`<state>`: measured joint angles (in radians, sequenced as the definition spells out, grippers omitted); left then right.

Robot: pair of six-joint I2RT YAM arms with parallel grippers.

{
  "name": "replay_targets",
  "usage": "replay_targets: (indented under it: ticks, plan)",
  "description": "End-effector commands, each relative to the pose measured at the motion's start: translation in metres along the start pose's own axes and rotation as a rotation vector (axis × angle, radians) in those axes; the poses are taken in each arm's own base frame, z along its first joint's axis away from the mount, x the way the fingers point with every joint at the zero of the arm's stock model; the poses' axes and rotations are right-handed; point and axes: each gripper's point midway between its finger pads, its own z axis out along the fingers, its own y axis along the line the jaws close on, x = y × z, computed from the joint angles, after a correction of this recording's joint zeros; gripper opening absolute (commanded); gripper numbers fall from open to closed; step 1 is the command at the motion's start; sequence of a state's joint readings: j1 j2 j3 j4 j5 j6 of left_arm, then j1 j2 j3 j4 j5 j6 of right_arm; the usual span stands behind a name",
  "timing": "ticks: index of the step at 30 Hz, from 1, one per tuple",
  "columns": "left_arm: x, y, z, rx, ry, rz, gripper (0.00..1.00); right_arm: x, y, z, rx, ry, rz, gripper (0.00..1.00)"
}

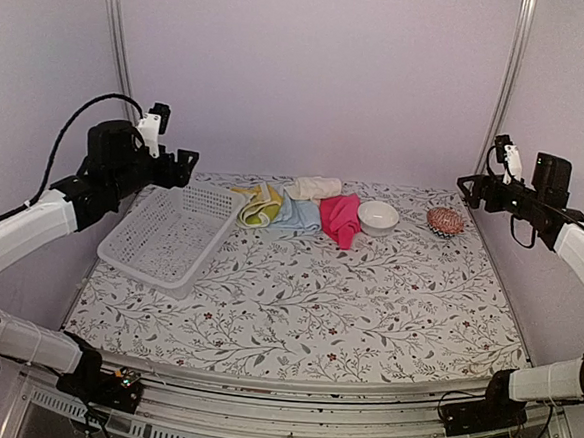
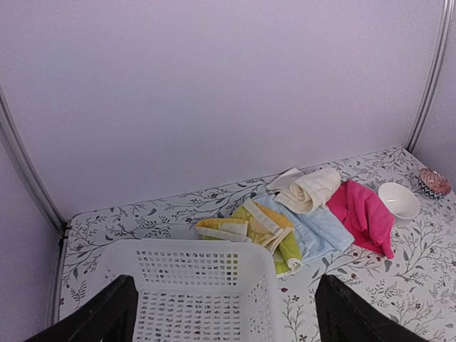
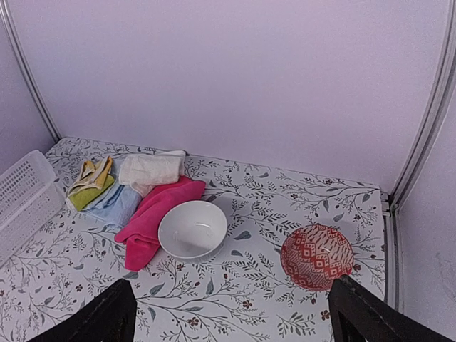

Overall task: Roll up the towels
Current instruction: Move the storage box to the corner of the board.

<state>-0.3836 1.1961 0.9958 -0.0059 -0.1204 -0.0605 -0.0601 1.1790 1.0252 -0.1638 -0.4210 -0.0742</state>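
Your towels sit bunched at the far middle of the table. The yellow-green towel is furthest left, the light blue towel lies beside it, and the hot pink towel is to the right. The cream towel is bundled at the far edge, resting on the others. A white bowl lies just right of the pink, and a red-patterned bowl sits further right. A white basket stands at the left, just beside the yellow-green towel. Your left gripper hangs over the basket and your right gripper hangs near the red-patterned bowl — both have their fingers spread wide and hold nothing.
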Motion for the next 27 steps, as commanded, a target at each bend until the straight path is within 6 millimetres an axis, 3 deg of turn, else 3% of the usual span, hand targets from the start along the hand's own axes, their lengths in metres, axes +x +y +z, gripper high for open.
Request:
replay_targets:
  ticks: [1, 5, 10, 14, 17, 19, 22, 24, 27]
  plan:
    - [-0.008, -0.048, 0.003, 0.173, 0.039, -0.019, 0.89, 0.005, 0.003, 0.009, -0.058, -0.003, 0.0, 0.97]
    - [-0.002, -0.1, 0.017, 0.263, 0.109, -0.009, 0.86, 0.026, 0.015, 0.016, -0.155, 0.03, -0.057, 0.98]
    - [0.025, -0.182, 0.041, 0.375, 0.246, 0.042, 0.75, 0.056, 0.031, 0.018, -0.268, 0.052, -0.094, 0.96]
    - [0.062, -0.237, 0.06, 0.435, 0.363, 0.057, 0.66, 0.083, 0.04, 0.02, -0.344, 0.074, -0.12, 0.89]
    - [0.1, -0.262, 0.079, 0.441, 0.473, 0.067, 0.54, 0.095, 0.046, 0.02, -0.384, 0.083, -0.134, 0.85]
    - [0.127, -0.27, 0.091, 0.422, 0.557, 0.091, 0.44, 0.1, 0.048, 0.02, -0.398, 0.085, -0.147, 0.83]
    - [0.156, -0.266, 0.101, 0.371, 0.652, 0.12, 0.4, 0.104, 0.049, 0.02, -0.408, 0.086, -0.162, 0.83]
    - [0.176, -0.249, 0.105, 0.325, 0.717, 0.115, 0.36, 0.105, 0.049, 0.021, -0.412, 0.086, -0.17, 0.82]
    - [0.195, -0.207, 0.113, 0.245, 0.803, 0.046, 0.28, 0.108, 0.049, 0.022, -0.419, 0.09, -0.18, 0.82]
